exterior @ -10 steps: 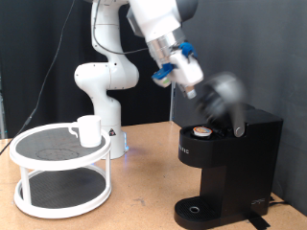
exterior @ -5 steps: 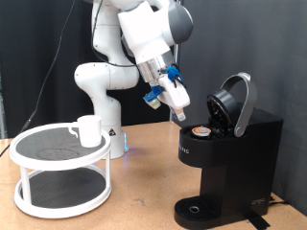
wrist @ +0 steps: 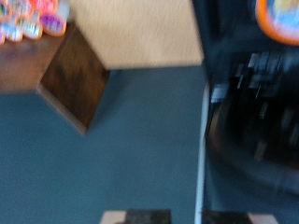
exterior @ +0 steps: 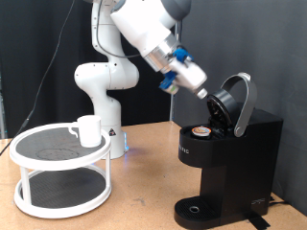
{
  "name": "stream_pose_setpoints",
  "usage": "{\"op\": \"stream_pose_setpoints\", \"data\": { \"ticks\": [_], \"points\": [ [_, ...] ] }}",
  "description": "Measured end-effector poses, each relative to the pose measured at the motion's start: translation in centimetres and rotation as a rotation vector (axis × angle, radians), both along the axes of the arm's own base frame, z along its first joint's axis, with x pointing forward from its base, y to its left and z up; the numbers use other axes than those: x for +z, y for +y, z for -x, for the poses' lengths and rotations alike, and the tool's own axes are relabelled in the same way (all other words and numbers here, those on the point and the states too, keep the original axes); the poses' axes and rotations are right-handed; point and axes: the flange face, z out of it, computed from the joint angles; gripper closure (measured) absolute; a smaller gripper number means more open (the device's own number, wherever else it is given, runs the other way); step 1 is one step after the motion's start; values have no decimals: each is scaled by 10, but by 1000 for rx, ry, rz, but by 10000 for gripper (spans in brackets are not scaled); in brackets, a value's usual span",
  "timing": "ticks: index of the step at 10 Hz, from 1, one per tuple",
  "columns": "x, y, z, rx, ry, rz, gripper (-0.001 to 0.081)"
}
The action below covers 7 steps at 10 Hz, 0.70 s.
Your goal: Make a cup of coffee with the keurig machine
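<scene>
The keurig machine (exterior: 227, 153) stands lid-up at frame right, pod seated; I'd press the raised lid squarely with my end effector (exterior: 207, 96), whose finger spread I cannot tell.

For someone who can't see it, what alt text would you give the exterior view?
A white robot arm's gripper reaches toward the raised lid of a black keurig machine, where a brown-topped pod sits in the open chamber. At the exterior view's left, a white cup stands on a two-tier round stand.
</scene>
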Motion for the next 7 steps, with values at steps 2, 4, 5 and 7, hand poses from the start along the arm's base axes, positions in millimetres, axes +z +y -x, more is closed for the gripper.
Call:
{"op": "stream_pose_setpoints", "data": {
  "ticks": [2,4,5,7],
  "points": [
    [18,25,-4,26,-42,-50,806],
    [32,54,-6,59,-80,-44,806],
    [38,68,-6,75,-97,-38,806],
    [48,99,-3,100,-113,-35,806]
  ]
}}
